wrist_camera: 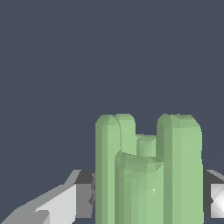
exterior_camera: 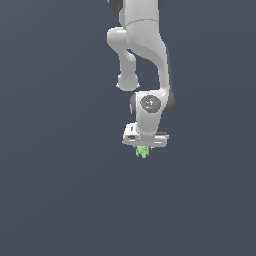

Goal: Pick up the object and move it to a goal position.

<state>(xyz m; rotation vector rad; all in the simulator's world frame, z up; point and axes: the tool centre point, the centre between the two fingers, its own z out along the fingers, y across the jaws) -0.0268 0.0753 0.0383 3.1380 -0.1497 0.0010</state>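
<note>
Arm hangs vertically at frame centre, its tool [exterior_camera: 144,148] pointing down, pinching the light-green object [exterior_camera: 143,152].

The smooth white rounded robot arm [exterior_camera: 142,45] is showing dark grey bands at its joints. A grey round cap [exterior_camera: 150,104] is sitting on the wrist. The flat white gripper [exterior_camera: 143,148] is carrying light-grey fingers [wrist_camera: 65,203] with darker grey pads.
</note>
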